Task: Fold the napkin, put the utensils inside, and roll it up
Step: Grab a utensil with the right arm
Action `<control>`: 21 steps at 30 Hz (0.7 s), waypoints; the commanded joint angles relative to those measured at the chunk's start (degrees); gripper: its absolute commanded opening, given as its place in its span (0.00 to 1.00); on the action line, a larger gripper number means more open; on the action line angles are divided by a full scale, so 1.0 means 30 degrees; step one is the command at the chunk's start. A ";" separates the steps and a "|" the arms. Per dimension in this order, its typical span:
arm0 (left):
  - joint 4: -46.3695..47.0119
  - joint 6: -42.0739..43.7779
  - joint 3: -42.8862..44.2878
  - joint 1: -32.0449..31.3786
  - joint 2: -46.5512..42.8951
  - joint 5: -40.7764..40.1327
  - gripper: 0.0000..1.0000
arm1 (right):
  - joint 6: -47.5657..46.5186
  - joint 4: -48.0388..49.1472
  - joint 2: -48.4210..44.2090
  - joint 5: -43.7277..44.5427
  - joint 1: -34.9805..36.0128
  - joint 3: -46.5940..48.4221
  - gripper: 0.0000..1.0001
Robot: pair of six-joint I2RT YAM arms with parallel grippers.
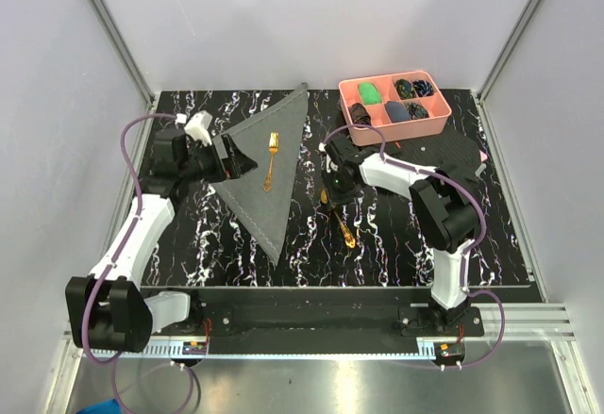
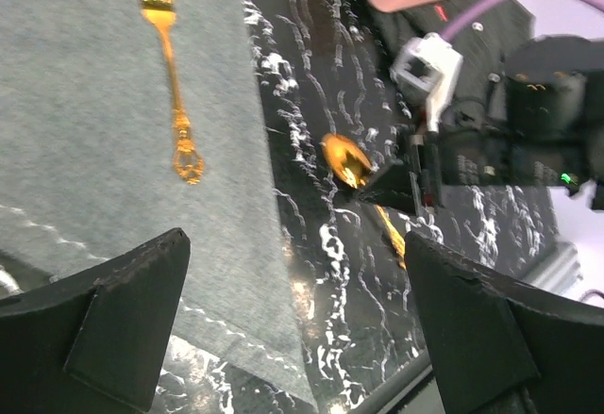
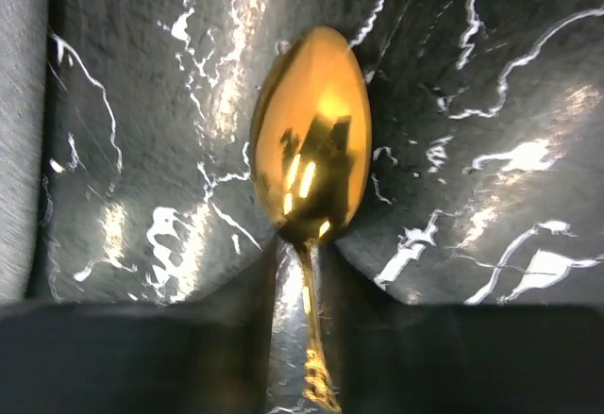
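Spoon [image 3: 311, 150] handle between right hand [image 3: 300, 282] fingers

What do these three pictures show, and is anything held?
Two robot arms bolted at the near edge of the table, each ending in a two-finger gripper. The wide picture looks down from above and behind; the other two come from wrist cameras. On the marbled table lies a grey napkin folded into a triangle, a gold fork on it. A gold spoon lies beside it on the bare table; a pink tray sits at the back. The left gripper hangs open above the napkin, holding nothing. The right gripper straddles the spoon's neck; whether it grips is unclear.
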 commanded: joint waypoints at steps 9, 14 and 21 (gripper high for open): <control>0.6781 -0.2179 -0.2751 -0.1065 -0.1619 0.6083 0.99 | 0.1343 0.1220 -0.3180 -0.6500 -0.1077 0.1426 0.00; 1.1761 -0.6045 -0.4480 -0.1213 -0.2497 0.7846 0.98 | 0.3740 0.3360 -0.4740 -0.9143 -0.1402 0.2947 0.00; 0.8981 -0.5340 -0.4039 -0.2324 -0.3904 0.5414 0.96 | 0.8019 0.9209 -0.6437 -1.0488 -0.1431 0.2252 0.00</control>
